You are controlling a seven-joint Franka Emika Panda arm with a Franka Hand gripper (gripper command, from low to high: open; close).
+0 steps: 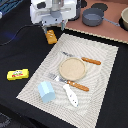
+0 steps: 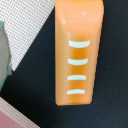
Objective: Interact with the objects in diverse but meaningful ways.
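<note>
At the far edge of the woven placemat (image 1: 75, 70), on the black worktop (image 1: 20, 55), the orange bread-like block (image 1: 51, 36) lies flat just off the mat corner, directly beneath the gripper (image 1: 54, 26). Gripper opening cannot be determined; nothing is visibly held. The wrist view shows the block (image 2: 78, 52) with four pale stripes. On the exterior view's left lies the yellow printed rectangular block (image 1: 17, 74). The pale blue house-shaped carton (image 1: 47, 92) stands beside the white paddle-like piece (image 1: 70, 95).
</note>
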